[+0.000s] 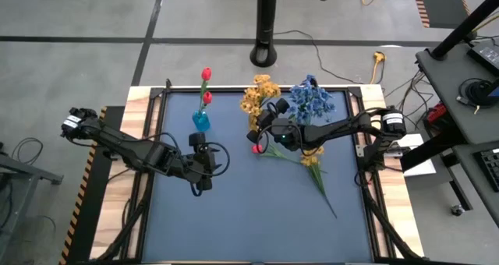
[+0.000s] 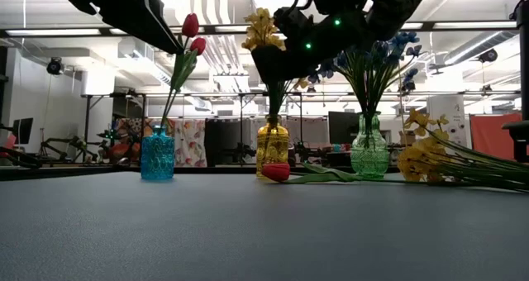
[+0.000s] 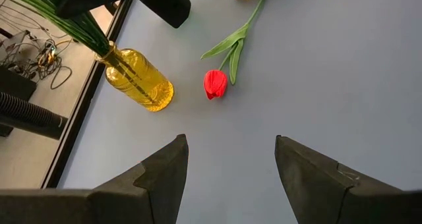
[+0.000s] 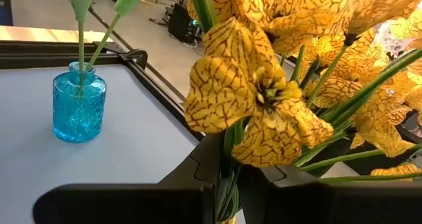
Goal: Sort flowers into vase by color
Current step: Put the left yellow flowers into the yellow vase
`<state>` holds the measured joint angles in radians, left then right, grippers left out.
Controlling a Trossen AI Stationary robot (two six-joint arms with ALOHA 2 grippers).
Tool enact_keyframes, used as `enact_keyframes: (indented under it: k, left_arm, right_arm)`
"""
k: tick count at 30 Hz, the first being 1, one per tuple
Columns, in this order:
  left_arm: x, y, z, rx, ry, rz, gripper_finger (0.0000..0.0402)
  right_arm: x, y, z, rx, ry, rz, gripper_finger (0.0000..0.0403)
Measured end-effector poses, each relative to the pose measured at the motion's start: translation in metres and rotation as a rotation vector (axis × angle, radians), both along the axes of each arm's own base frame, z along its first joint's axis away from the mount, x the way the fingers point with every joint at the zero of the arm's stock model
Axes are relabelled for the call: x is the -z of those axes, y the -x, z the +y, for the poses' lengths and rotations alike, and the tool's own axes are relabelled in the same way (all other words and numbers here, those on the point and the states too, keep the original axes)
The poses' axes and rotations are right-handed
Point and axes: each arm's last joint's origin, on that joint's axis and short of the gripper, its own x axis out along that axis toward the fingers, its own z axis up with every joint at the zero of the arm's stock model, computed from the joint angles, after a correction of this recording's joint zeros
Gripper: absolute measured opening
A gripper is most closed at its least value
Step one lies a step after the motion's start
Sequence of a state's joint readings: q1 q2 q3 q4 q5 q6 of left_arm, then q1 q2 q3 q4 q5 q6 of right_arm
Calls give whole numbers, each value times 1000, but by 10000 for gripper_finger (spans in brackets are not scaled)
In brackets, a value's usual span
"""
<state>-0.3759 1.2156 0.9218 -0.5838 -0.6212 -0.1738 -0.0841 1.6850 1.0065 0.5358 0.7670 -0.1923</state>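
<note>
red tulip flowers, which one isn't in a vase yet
The red tulip lying flat on the mat, beside the yellow glass vase; the other two stand upright in the blue glass vase.

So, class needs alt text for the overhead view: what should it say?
Seen from above, the right hand holds yellow flowers at the yellow vase, beside blue flowers. A red tulip lies on the blue mat; the open left hand waits near the blue vase.

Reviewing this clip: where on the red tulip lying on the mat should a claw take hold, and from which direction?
Likely the green stem, just behind the bud of the red tulip, taken from straight above. It lies flat beside the yellow vase, the thin stem running away from the vase, so fingers could straddle it crosswise. The open left claw faces it.
</note>
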Motion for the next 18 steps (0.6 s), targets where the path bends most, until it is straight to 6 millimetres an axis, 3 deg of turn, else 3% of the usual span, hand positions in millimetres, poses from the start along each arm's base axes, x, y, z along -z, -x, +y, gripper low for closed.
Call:
enact_keyframes:
  k: [18]
  left_arm:
    - [0, 0, 0, 0, 0, 0, 210]
  right_arm:
    - [-3, 1, 3, -12, -2, -4, 36]
